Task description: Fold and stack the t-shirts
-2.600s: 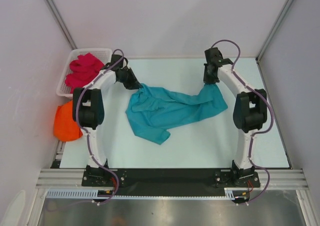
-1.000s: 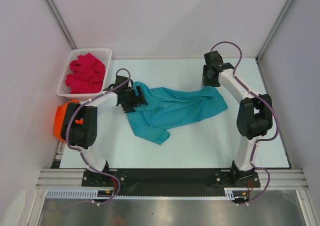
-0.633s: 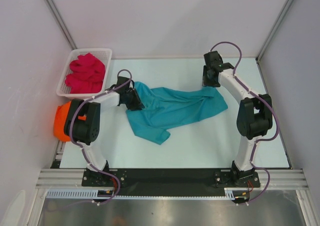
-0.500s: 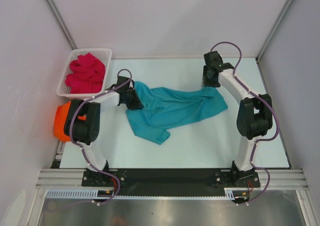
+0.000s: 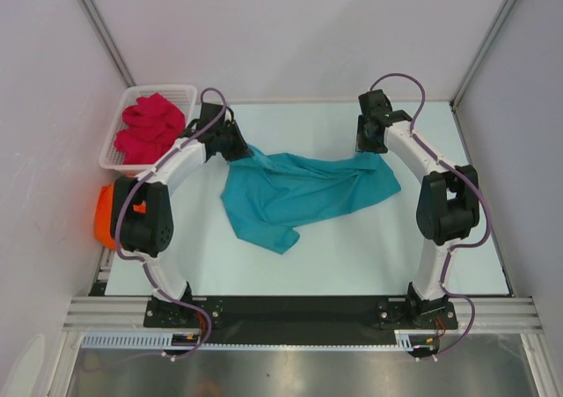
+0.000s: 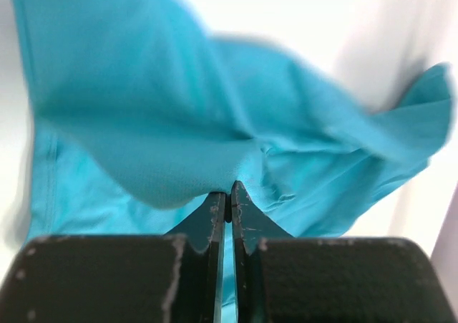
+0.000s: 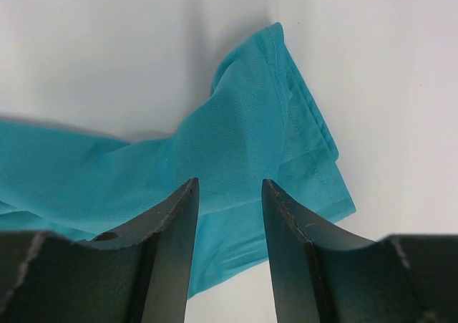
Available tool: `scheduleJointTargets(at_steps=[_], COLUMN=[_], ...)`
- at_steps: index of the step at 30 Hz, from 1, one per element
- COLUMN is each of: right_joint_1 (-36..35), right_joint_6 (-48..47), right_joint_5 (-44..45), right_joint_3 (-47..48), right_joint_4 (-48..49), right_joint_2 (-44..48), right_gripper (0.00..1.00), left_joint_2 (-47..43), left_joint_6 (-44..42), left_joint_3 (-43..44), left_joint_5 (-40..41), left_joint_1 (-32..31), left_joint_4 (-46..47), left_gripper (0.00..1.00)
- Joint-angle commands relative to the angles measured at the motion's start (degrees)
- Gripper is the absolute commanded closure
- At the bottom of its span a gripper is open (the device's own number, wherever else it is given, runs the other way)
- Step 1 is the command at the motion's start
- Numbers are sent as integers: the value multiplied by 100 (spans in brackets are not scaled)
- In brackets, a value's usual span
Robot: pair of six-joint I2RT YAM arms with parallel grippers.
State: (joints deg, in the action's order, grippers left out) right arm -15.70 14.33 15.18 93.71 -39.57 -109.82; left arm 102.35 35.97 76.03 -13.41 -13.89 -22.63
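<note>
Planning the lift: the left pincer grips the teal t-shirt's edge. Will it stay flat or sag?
Probably sags: the teal t-shirt lies crumpled in soft folds. Likely light: a thin pinch in the left pincer tents it up. The rest may trail on the table.

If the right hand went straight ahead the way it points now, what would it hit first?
Probably the teal t-shirt: its hemmed corner lies straight ahead of the open right hand, on the table.

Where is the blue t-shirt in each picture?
Top view: the teal t-shirt lies crumpled mid-table, between the arms.
Left wrist: it fills the picture, pinched in the left gripper.
Right wrist: its hemmed corner lies under the open right gripper.
Shared landmark: the pale table beneath it.
</note>
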Motion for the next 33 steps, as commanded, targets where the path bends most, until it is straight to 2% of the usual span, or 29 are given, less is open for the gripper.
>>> scheduleJointTargets(at_steps=[1,14,22,23,25,26,28,29,30,33], right_joint_1=[-38,-205,-345,-346,-372,-389,-407,-416,-416,-407], right_joint_6=[-27,-70,-62,-62,-53,-53,-44,-44,-70,-114], right_joint_5=[64,99,134,143,161,152,152,152,152,178], right_joint_3=[147,297,376,376,367,367,367,367,367,402], right_joint_4=[-24,-419,-508,-534,-508,-490,-446,-429,-359,-270], right_joint_2=[312,725,515,497,444,409,313,277,225,-56], right_gripper=[55,54,54,54,54,54,54,54,54,54], left_joint_2=[232,2790,3678,3766,3784,3758,3530,3433,3180,2583], left_joint_6=[-63,200,481,508,508,456,385,307,254,121], left_joint_3=[895,4013,4851,4886,4860,4773,4606,4388,4281,3754], left_joint_5=[154,549,972,954,919,928,1015,1103,1156,1139], left_joint_1=[70,554,756,782,852,862,862,862,862,862], left_joint_4=[-215,-813,-857,-857,-874,-901,-901,-901,-909,-892], left_gripper=[93,93,90,78,61,38,23,10,2,0])
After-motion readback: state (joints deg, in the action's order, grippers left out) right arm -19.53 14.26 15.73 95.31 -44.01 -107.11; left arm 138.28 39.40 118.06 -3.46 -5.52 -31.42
